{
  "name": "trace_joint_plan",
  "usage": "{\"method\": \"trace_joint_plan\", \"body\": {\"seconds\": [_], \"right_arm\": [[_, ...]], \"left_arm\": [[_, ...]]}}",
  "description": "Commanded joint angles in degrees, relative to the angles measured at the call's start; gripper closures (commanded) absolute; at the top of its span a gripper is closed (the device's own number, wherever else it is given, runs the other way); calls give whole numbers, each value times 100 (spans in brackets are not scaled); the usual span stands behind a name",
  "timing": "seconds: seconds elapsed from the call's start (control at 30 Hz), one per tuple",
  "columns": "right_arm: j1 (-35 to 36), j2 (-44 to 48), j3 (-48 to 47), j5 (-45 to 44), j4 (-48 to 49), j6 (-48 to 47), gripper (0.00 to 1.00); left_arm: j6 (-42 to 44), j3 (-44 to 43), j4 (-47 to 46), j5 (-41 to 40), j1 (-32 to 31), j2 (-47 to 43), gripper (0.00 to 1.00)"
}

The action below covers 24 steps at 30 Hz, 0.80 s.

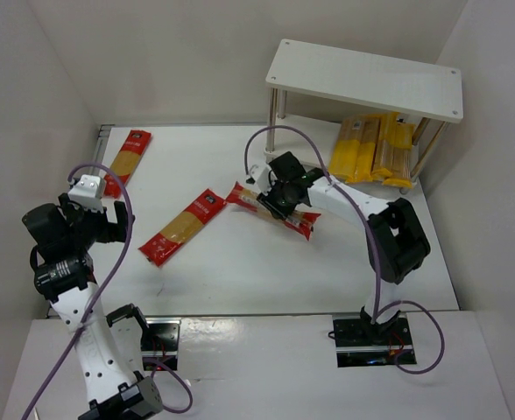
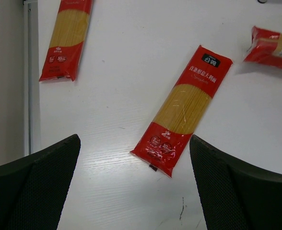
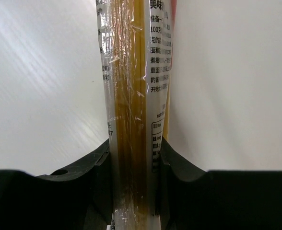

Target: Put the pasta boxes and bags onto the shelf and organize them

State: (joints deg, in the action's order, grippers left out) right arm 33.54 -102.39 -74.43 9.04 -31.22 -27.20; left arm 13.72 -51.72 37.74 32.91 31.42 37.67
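Right gripper (image 1: 276,199) is clenched on a red-ended pasta pack (image 1: 303,224) at mid-length; whether the pack is clear of the table (image 1: 240,271) cannot be told. Left gripper (image 2: 134,143) is spread wide and holds nothing, above a second red pack (image 2: 182,109). Yellow packs (image 1: 371,149) lie on the lower tier of the shelf (image 1: 363,79), partly hidden by its top board.

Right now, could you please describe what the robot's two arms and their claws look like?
Both the left arm and the right arm have white links with bulky black joint housings, and a thin purple cable loops along each. The left claw and the right claw have broad black fingers with curved inner edges. No markings on the arms are legible.
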Motion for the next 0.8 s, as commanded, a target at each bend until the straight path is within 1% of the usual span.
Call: {"method": "trace_joint_plan", "body": {"seconds": [0.0,0.1,0.13,0.27,0.43,0.57,0.77], "right_arm": [[12,781,-1,-883,714,1215,100],[12,992,140,-1184,837,1664,100],[12,1054,218,-1246,837,1979,100],[-40,1396,464,-1579,1091,2473,100],[-663,1793,702,-1957,1425,3131,100],[-744,2091,852,-2396,1847,3405,100],[-744,2162,799,-3170,2445,3564,100]], "left_arm": [[96,-31,-82,120,31,-76,0],[96,-31,-82,67,31,-128,0],[96,-31,-82,67,31,-128,0],[96,-31,-82,67,31,-181,0],[44,-31,-82,14,31,-234,0],[44,-31,-134,-38,31,-234,0],[-9,-31,-135,-91,31,-181,0]]}}
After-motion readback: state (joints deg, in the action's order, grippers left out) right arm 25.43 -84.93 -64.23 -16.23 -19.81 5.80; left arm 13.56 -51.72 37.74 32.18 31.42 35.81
